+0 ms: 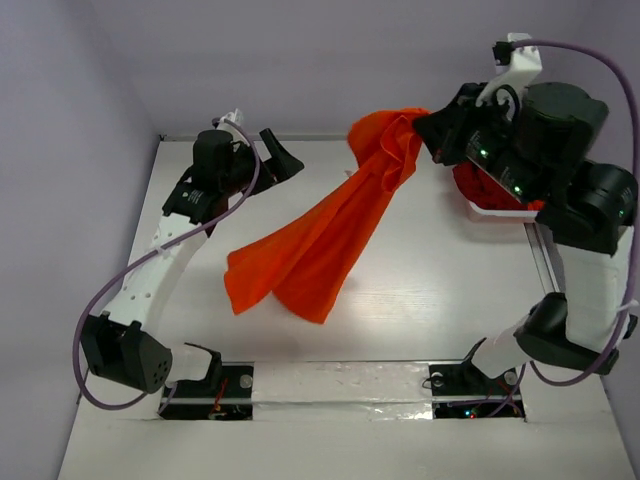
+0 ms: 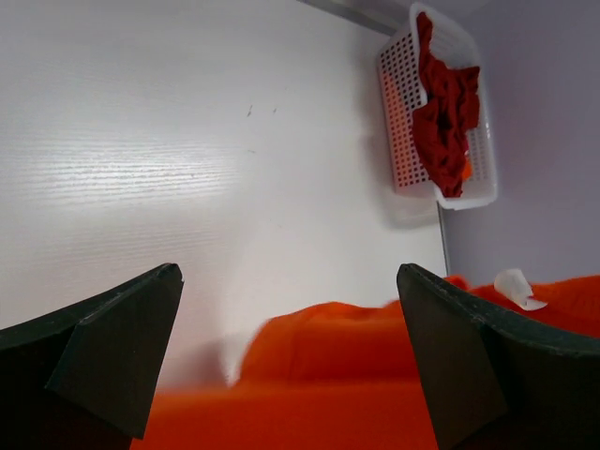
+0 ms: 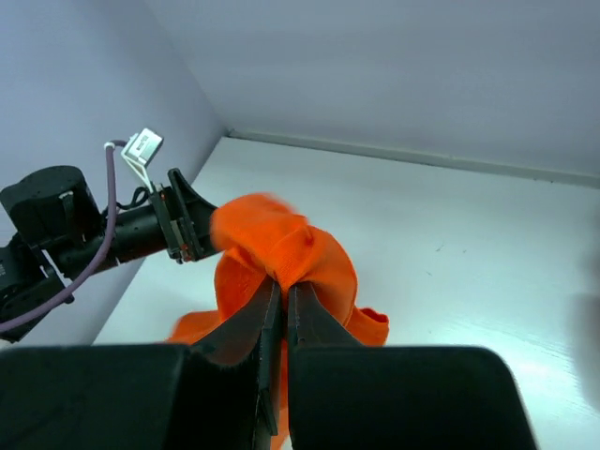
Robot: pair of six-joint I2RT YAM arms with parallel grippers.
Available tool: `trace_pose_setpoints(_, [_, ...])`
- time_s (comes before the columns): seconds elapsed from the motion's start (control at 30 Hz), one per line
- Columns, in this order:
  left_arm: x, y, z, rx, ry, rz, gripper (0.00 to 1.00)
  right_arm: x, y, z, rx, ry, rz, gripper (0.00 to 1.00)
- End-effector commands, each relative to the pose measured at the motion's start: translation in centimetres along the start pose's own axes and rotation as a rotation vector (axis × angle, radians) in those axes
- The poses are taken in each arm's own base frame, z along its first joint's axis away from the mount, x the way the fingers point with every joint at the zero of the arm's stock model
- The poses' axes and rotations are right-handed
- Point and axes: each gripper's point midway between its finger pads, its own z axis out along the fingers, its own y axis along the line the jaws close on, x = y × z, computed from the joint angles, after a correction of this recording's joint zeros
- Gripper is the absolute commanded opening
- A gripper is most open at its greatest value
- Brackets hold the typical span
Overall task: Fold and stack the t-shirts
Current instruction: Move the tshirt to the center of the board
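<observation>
Desk (image 1: 440, 290) bare across centre and lower right of top view; walls close along left and upper edges.
Right arm raised at upper right. Right gripper (image 3: 284, 286) pinched tight on bunched fold of orange t-shirt (image 1: 320, 235); cloth hangs diagonally toward lower left, low end in air above desk.
Left arm stretched along left side. Left gripper (image 2: 289, 272) spread wide, holding nothing, apart from shirt.
Dark red t-shirt (image 2: 448, 103) heaped in white lattice basket (image 2: 398, 103) at right edge, partly behind right arm.
</observation>
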Motion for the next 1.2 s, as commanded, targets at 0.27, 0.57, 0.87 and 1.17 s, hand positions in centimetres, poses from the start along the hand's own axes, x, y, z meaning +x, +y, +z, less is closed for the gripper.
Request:
trace_pose_setpoints(0.27, [-2.2, -2.4, -2.1, 0.026, -0.098, -0.016, 0.99, 9.5, 1.2, 7.0, -0.009, 0.256, -0.083, 0.0])
trace_pose_setpoints(0.57, [-2.7, -2.9, -2.1, 0.025, -0.085, 0.001, 0.99, 15.8, 1.2, 10.8, 0.041, 0.446, -0.085, 0.66])
trace_pose_setpoints(0.87, [5.5, -1.5, -4.7, -0.001, 0.109, 0.031, 0.99, 14.7, -0.7, 10.7, 0.124, 0.413, -0.052, 1.0])
trace_pose_setpoints(1.17, [20.6, 0.8, -10.0, -0.036, 0.456, 0.081, 0.99, 13.6, -3.8, 8.2, 0.243, 0.333, 0.031, 1.0])
